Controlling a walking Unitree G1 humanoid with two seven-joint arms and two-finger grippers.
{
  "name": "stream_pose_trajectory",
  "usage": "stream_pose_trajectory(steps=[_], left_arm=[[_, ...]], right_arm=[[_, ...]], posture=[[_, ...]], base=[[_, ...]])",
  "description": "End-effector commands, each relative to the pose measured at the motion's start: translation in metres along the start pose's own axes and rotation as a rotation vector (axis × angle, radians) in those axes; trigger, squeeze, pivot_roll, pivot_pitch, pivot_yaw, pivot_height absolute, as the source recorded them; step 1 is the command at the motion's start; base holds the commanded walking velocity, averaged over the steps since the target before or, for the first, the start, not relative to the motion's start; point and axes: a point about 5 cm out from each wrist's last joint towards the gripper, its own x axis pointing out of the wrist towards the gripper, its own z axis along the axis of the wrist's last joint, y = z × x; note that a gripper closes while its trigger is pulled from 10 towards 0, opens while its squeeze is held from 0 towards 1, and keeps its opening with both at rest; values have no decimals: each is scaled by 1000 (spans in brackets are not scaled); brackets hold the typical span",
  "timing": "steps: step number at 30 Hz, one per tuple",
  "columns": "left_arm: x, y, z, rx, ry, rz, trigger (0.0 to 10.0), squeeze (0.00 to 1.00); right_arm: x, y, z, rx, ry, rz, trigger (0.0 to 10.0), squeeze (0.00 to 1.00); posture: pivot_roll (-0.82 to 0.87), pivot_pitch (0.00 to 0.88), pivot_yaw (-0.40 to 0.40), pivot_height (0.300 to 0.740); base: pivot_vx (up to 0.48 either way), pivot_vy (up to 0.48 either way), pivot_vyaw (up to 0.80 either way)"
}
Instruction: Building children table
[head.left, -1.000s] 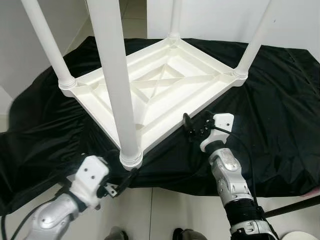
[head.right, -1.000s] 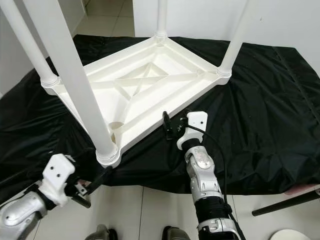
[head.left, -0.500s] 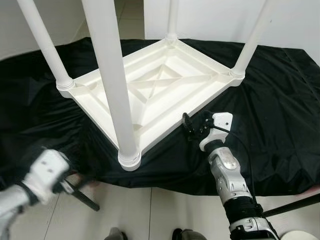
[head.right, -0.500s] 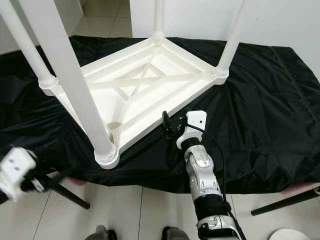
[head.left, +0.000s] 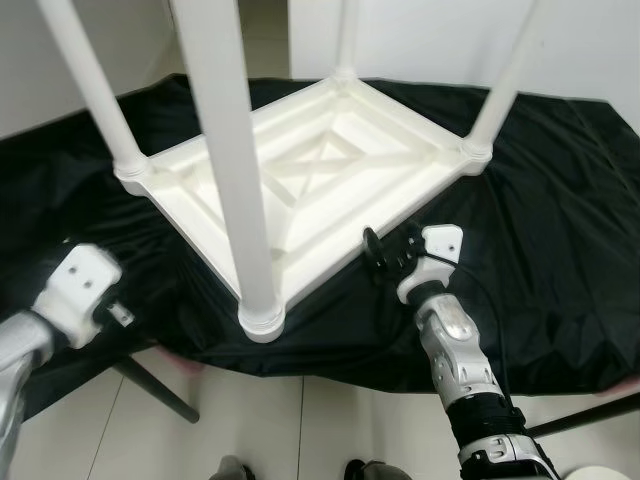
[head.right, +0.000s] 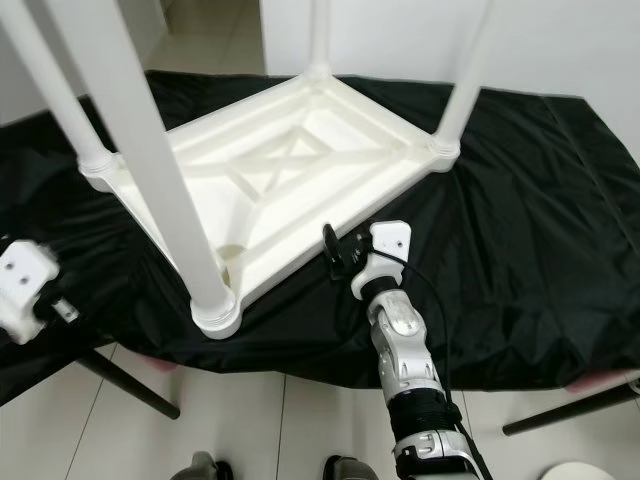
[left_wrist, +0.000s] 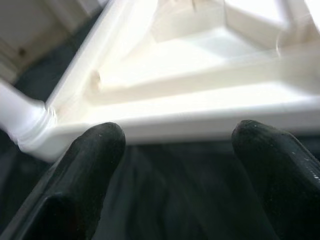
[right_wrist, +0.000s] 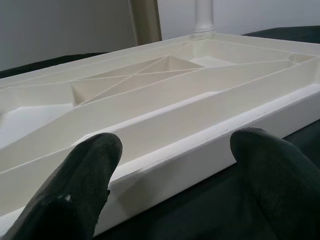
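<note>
The white plastic children's table (head.left: 320, 170) lies upside down on a black cloth, its legs pointing up. The nearest leg (head.left: 235, 180) stands in the front corner socket (head.left: 262, 322). My right gripper (head.left: 385, 255) is open at the table's front right rim (right_wrist: 210, 145), a finger (right_wrist: 85, 165) on either side of my view of that rim. My left gripper (head.left: 118, 312) hovers over the cloth to the left of the table. It is open too, and the left wrist view looks between its fingers (left_wrist: 95, 150) at the table's edge (left_wrist: 200, 120) near a leg socket.
The black cloth (head.left: 560, 220) covers a low surface and hangs over its front edge. A black stand leg (head.left: 155, 385) slants onto the tiled floor (head.left: 300, 430) below my left arm. Another dark rod (head.left: 590, 415) crosses the bottom right. White walls stand behind.
My left gripper has swung away from under the front corner socket, out to the left and up beside the table. The right arm has held still. The camera shifted slightly.
</note>
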Motion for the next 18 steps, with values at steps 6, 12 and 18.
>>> stream_pose_trajectory(steps=[6,12,18], left_arm=[[32,-1,13,-17,-104,118,10000,0],[43,-10,29,-43,-197,62,10000,0],[48,-18,43,-56,-279,24,10000,0]], right_arm=[[-7,-4,-5,-3,11,-53,10000,0],[-7,-8,-10,-1,27,-134,10000,0],[-1,-20,-18,-22,91,-286,10000,0]], posture=[[-34,119,41,740],[-42,122,50,740],[-28,121,40,740]], base=[[0,0,0],[0,0,0],[0,0,0]])
